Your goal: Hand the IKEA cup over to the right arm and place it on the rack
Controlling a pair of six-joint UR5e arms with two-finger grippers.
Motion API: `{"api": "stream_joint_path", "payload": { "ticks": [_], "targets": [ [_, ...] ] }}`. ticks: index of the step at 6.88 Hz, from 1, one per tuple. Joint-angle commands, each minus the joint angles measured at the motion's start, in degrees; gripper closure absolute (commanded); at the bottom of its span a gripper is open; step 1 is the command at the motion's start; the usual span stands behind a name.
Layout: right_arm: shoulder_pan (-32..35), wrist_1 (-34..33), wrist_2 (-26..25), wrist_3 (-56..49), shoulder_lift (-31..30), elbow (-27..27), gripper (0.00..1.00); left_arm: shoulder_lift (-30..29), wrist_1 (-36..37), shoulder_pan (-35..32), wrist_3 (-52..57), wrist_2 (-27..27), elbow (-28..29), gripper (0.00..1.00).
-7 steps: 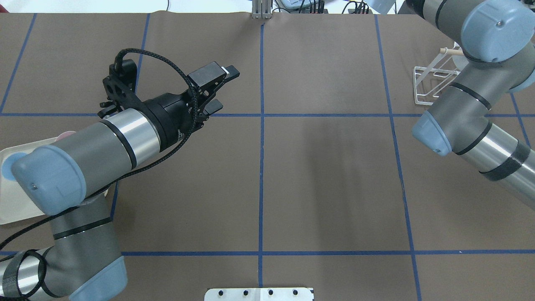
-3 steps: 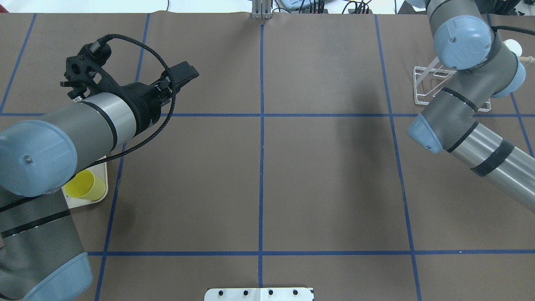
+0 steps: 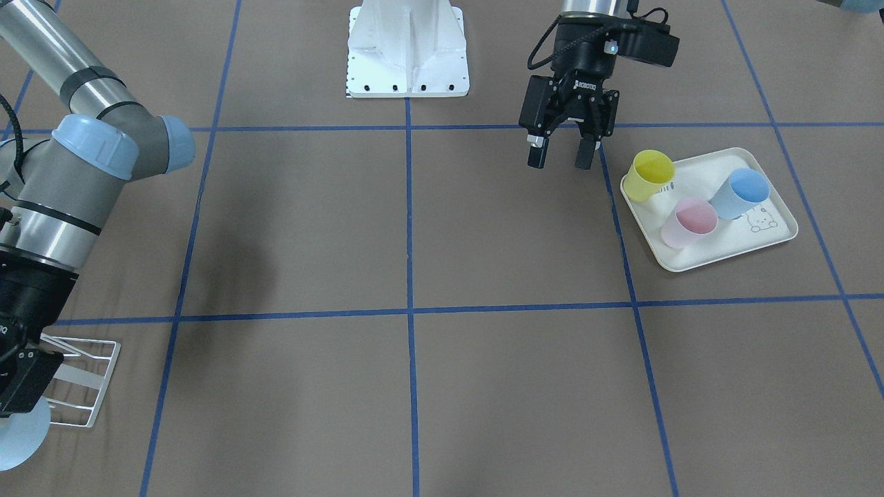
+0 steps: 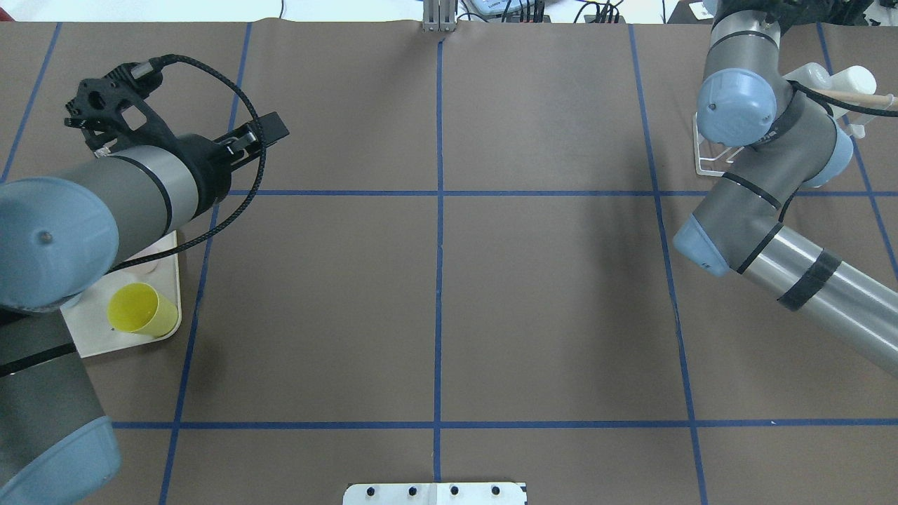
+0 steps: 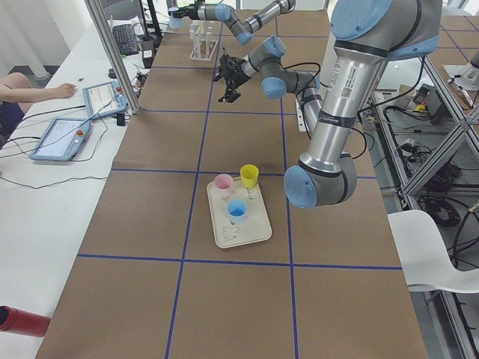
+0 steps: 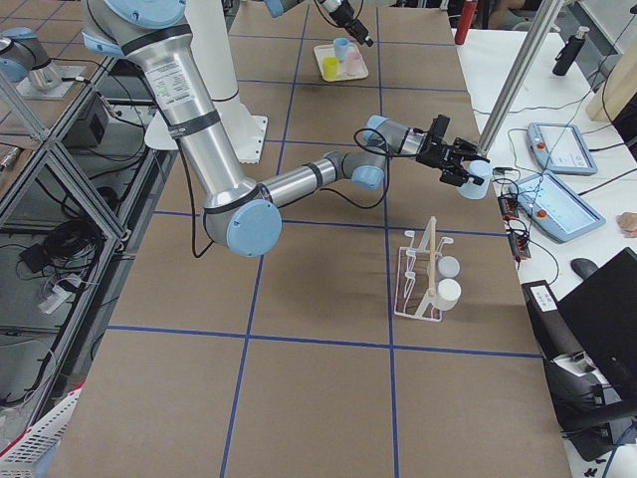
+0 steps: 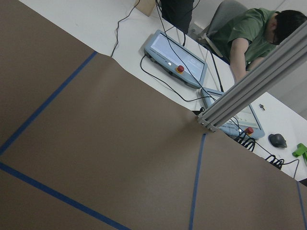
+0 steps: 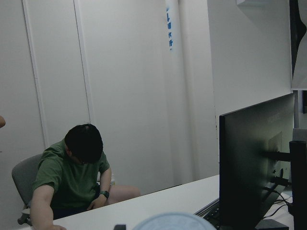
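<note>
Left arm [image 4: 133, 189] swung back toward robot's left. Left gripper [image 4: 272, 130] gone from near centre tape line to just beside left-hand tape line. Arm now off robot-side corner of tray [image 4: 91, 337]: yellow cup [image 4: 140, 309] uncovered in overhead view, hidden a second ago. Right arm [image 4: 765, 168] folded inward, its blue joint cap [image 4: 736, 106] shifted toward table middle and toward robot, now covering most of rack [image 4: 704, 165]. Dowel [image 4: 866, 99] tip and two pale cups [image 4: 859, 76] on rack now show beyond arm.
</note>
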Motion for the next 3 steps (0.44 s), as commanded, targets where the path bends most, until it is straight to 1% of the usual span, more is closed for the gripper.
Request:
{"api": "stream_joint_path", "payload": {
  "ticks": [1, 3],
  "targets": [
    [-0.77, 0.26, -2.91, -4.01, -2.56, -0.96, 1.00, 2.31, 6.67, -4.98, 5.95, -6.09, -3.81, 0.00],
    [-1.12, 0.44, -2.66, -4.20, -2.66, -1.40, 1.00, 2.23, 6.96, -5.97, 6.06, -7.00, -3.92, 0.00]
  ]
}}
